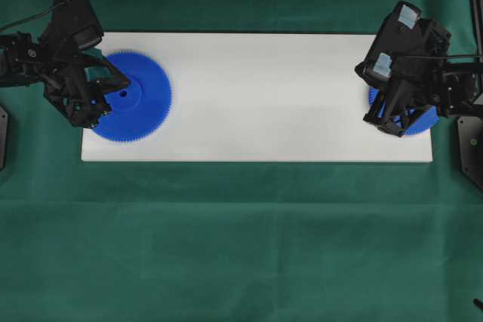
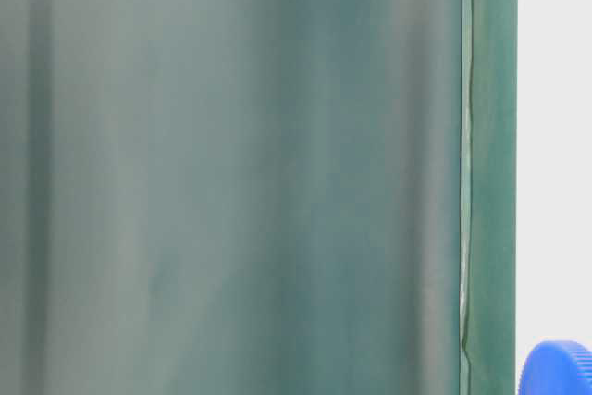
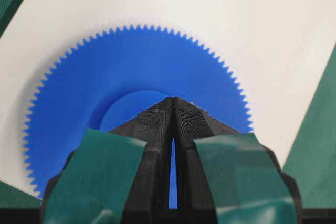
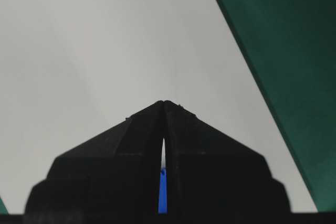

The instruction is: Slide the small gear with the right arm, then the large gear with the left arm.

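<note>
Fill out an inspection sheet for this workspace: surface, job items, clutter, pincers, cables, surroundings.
Surface: white board lying on a green cloth.
Job items: large gear flat at the board's left end; small gear at the right end, mostly hidden under the arm.
Clutter: nothing seen.
Pincers: left pincer shut, tips over the large gear's hub; right pincer shut, blue showing through the slit between its fingers.
Cables: one black cable behind the left arm.
Surroundings: green backdrop in the table-level view; dark fixtures at the table edges.
</note>
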